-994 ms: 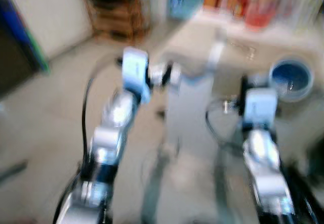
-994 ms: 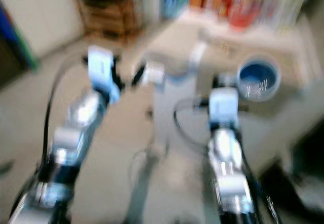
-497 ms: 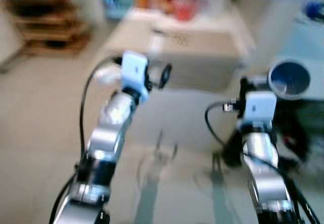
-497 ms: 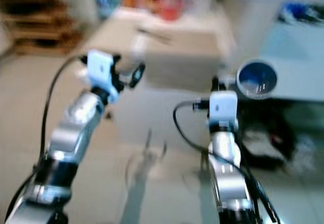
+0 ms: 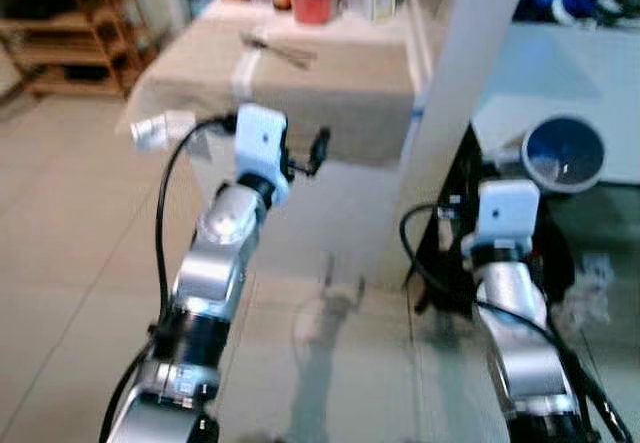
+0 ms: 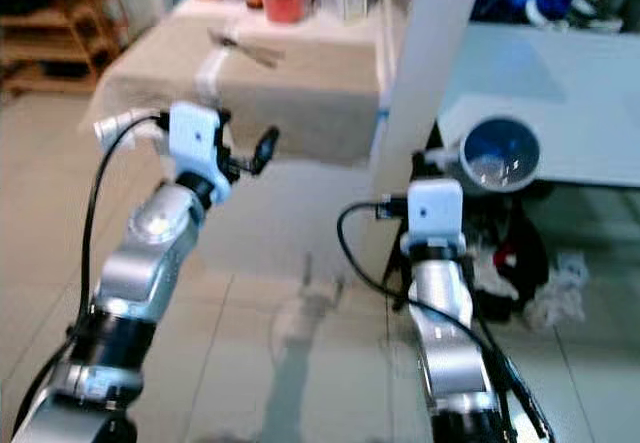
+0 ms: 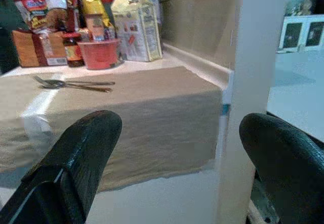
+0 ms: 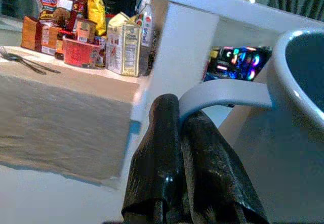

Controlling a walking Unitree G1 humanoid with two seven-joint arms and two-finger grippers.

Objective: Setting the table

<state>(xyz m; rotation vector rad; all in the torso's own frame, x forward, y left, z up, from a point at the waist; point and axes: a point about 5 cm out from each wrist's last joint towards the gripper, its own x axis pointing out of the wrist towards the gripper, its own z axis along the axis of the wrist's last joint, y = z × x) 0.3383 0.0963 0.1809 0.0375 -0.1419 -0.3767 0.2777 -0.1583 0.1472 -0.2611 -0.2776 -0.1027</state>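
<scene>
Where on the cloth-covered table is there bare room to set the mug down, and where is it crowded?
The right gripper holds the mug by its handle. On the table, the cloth is bare from the cutlery forward to the near edge and across to the white post. The back edge is crowded: a red bowl, cartons and snack bags.

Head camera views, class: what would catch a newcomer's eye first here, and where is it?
The blue-lined mug, held up by its handle in the shut right gripper beside a white post. Next, the open left gripper, raised toward the cloth-covered table, where cutlery lies before a red cup and food packets.
</scene>
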